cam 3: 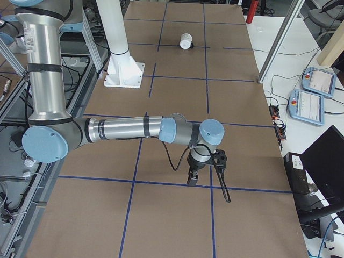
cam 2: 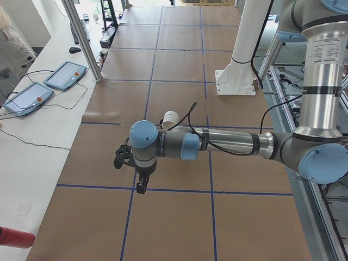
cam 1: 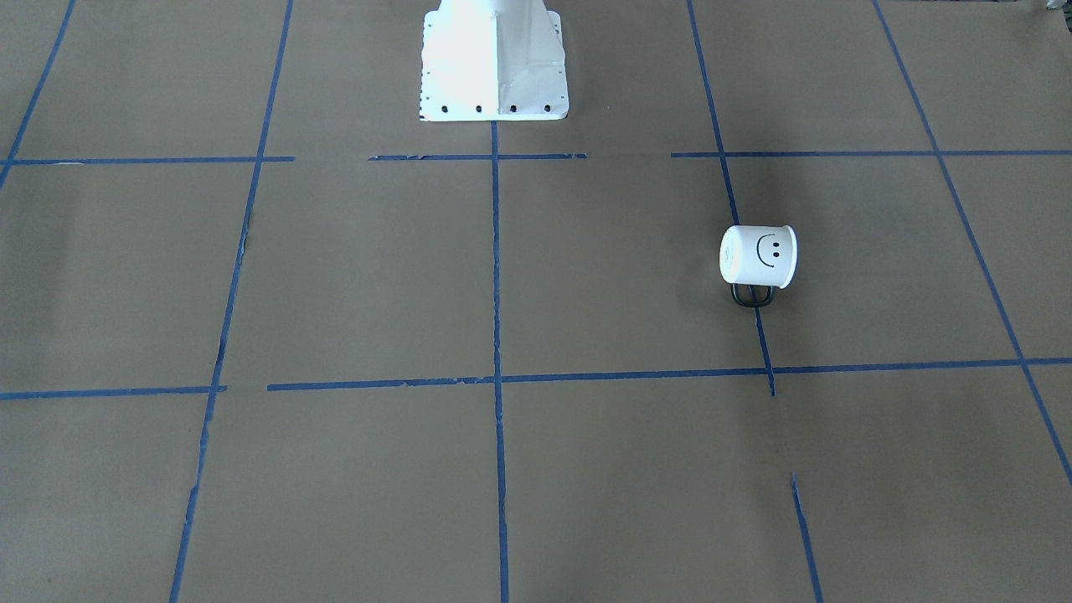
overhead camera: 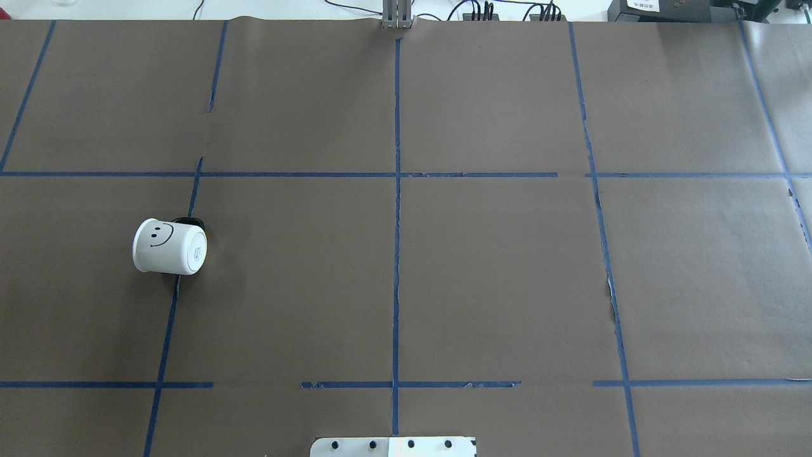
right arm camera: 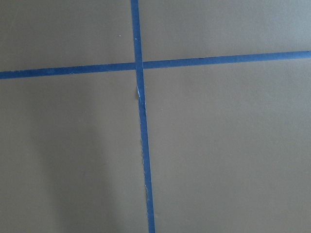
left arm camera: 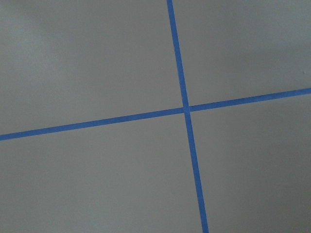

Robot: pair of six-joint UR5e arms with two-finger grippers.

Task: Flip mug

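Observation:
The white mug [cam 1: 758, 255] with a black smiley face lies on its side on the brown paper table, on the robot's left half. It also shows in the overhead view [overhead camera: 169, 246], the left side view [cam 2: 171, 118] and the right side view [cam 3: 186, 41]. Its dark handle [cam 1: 751, 295] points towards the operators' side, and its flat bottom faces the table's middle. My left gripper [cam 2: 141, 186] hangs above the table, apart from the mug. My right gripper [cam 3: 192, 180] hangs far from the mug over the other end. I cannot tell whether either is open or shut.
The white robot pedestal [cam 1: 494, 63] stands at the table's robot-side edge. Blue tape lines [overhead camera: 396, 254] divide the table into squares. A metal post [cam 2: 87, 49] and two teach pendants [cam 2: 27, 98] are on the operators' side bench. Both wrist views show only paper and tape.

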